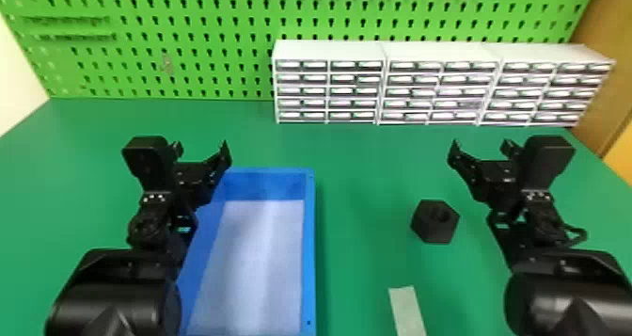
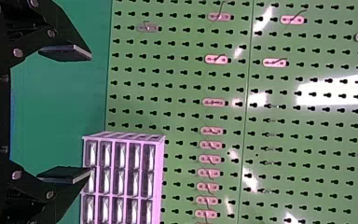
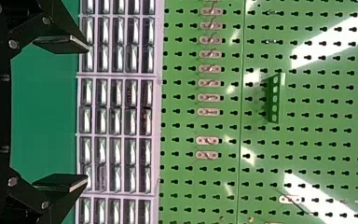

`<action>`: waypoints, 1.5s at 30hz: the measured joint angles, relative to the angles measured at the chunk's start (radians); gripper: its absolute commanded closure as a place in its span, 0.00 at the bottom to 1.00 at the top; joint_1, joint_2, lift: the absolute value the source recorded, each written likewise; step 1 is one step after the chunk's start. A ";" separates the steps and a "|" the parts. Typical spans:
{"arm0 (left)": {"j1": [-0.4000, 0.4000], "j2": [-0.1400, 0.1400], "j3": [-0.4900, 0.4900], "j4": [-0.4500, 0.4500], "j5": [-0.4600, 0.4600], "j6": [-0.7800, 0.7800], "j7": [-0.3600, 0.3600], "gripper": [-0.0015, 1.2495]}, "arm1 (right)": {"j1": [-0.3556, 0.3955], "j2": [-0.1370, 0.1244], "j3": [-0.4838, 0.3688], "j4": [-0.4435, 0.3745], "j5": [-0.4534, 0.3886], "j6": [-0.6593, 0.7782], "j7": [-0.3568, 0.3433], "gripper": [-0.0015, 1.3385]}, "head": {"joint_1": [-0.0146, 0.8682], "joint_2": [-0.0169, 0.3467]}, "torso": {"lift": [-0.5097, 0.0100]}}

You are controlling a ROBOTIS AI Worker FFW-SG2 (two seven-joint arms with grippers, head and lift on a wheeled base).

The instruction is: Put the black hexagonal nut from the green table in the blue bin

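This place looks like a workshop: there is a green pegboard (image 1: 197,43) with metal hooks, white small-drawer cabinets (image 1: 329,50) and a green worktop (image 1: 367,161)

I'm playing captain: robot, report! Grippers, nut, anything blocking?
Left gripper, right gripper open, empty. Nut on green table, right of blue bin. Bin's right wall may block.

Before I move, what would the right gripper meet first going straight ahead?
Probably the white drawer cabinets ahead of the right gripper; its height is unclear, so it might pass over them to the green pegboard behind.
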 measured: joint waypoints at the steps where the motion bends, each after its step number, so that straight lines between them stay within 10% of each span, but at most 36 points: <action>1: 0.000 0.000 0.000 0.000 0.000 0.000 0.000 0.31 | 0.000 0.000 0.000 0.000 0.000 0.000 0.000 0.22 | 0.79 0.19 | 0.80; 45: -0.015 0.000 -0.010 0.000 -0.003 -0.003 0.000 0.31 | -0.019 -0.008 0.002 -0.005 0.015 -0.003 0.000 0.22 | 0.79 0.19 | 0.80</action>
